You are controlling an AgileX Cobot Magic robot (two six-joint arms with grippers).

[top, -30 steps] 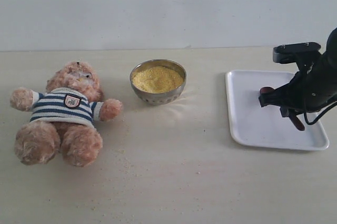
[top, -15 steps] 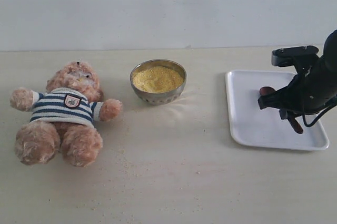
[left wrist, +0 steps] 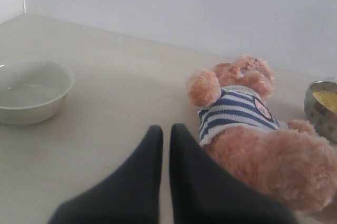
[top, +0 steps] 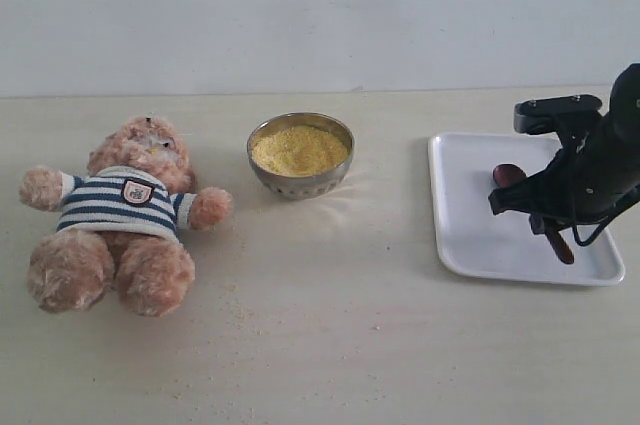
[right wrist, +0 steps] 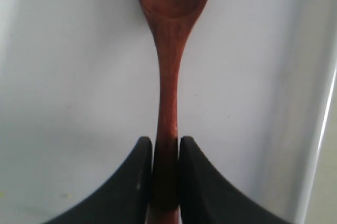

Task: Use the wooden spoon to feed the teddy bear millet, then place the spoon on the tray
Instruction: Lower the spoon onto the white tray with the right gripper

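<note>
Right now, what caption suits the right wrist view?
Right gripper holds the wooden spoon by its handle over the tray.

The teddy bear (top: 115, 215) is fluffy light-brown plush, and its striped shirt (top: 118, 205) is a soft knitted cloth. The millet (top: 298, 150) is a fine, dry yellow grain in a metal bowl (top: 300, 183) with a shiny wall. The wooden spoon (right wrist: 168, 92) is smooth dark reddish wood with a soft sheen. The tray (top: 470, 235) looks like smooth, slightly glossy white plastic. The tabletop (top: 380, 345) is pale and matt. A pale bowl (left wrist: 31, 103) looks smooth and glossy.
</note>
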